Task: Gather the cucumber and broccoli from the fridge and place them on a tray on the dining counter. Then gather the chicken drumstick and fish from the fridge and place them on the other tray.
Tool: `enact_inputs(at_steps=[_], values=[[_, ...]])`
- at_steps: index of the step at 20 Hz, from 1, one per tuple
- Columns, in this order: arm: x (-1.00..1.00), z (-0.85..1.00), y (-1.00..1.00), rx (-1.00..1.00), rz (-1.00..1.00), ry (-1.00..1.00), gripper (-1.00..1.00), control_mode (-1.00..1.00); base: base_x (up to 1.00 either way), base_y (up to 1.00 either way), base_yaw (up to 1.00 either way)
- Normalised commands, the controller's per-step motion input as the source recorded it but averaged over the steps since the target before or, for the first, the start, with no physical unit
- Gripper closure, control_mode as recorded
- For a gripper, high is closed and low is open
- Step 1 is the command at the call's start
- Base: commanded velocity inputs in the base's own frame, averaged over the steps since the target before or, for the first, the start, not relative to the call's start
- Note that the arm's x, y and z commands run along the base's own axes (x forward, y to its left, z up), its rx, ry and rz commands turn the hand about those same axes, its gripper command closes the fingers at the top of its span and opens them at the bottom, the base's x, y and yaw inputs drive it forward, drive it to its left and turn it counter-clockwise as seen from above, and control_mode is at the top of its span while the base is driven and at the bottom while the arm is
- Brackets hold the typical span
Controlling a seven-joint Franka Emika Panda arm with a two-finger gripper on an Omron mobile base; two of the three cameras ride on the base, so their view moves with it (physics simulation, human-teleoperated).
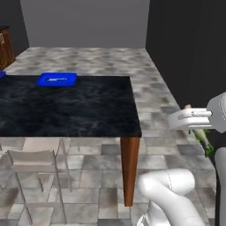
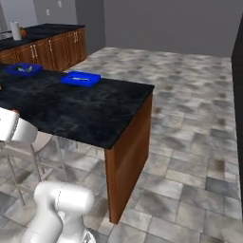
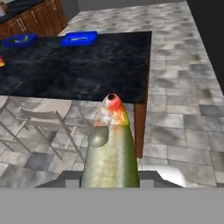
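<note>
Two fingers (image 3: 111, 183) narrowly clamped around fish (image 3: 111, 148)

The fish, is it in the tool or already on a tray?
In the tool: the fish sticks out from between its fingers, short of the counter, well away from the near blue tray.

The left base view looks forward and down from behind the arm across the dining counter (image 1: 70, 106), whose wooden leg (image 1: 129, 170) stands at lower centre. The right base view faces the same counter (image 2: 71, 107) from the other side, its corner at centre and wooden cabinets (image 2: 52, 47) at upper left. The hand view looks along the gripper, very near the fish (image 3: 111, 148) at bottom centre, with the counter (image 3: 83, 65) farther off across the upper half. All three share the counter's end and a blue tray (image 1: 57, 79) (image 2: 80, 79) (image 3: 79, 38).
</note>
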Motion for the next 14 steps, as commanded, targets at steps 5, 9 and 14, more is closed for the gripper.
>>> enact_inputs(at_steps=[5,9,14], values=[[0.00,0.00,0.00,0.00,0.00,0.00,1.00,1.00,0.46,-0.99,0.07],[0.00,0.00,0.00,0.00,0.00,0.00,1.00,1.00,0.46,-0.86,0.16],[0.00,0.00,0.00,0.00,0.00,0.00,1.00,1.00,0.56,-0.74,0.21]])
